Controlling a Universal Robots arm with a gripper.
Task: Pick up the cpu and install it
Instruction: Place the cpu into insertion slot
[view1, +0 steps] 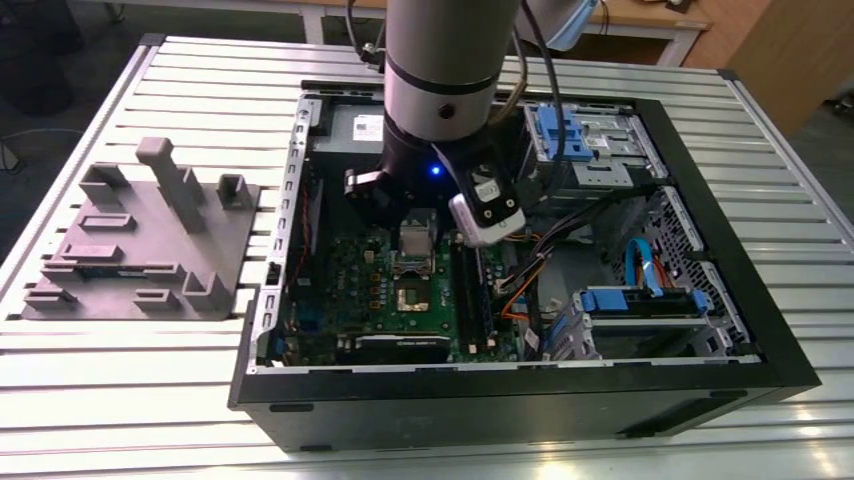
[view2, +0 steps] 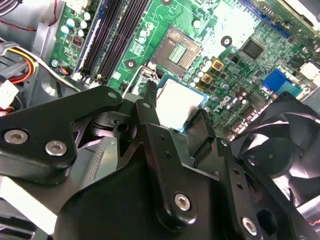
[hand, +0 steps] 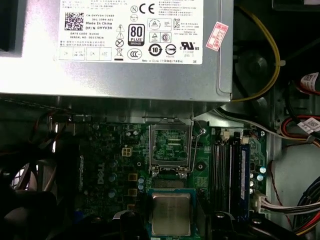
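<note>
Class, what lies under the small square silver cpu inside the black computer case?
The small square silver cpu, between the black fingers, is held over the green motherboard, beside the open metal socket frame. The board directly beneath it is hidden by the chip itself.

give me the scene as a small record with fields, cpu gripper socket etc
cpu: clamped in the jaws, above the motherboard, not seated
gripper: shut on the cpu, inside the open pc case
socket: open and empty
nearby: power supply, memory slots, fan
</note>
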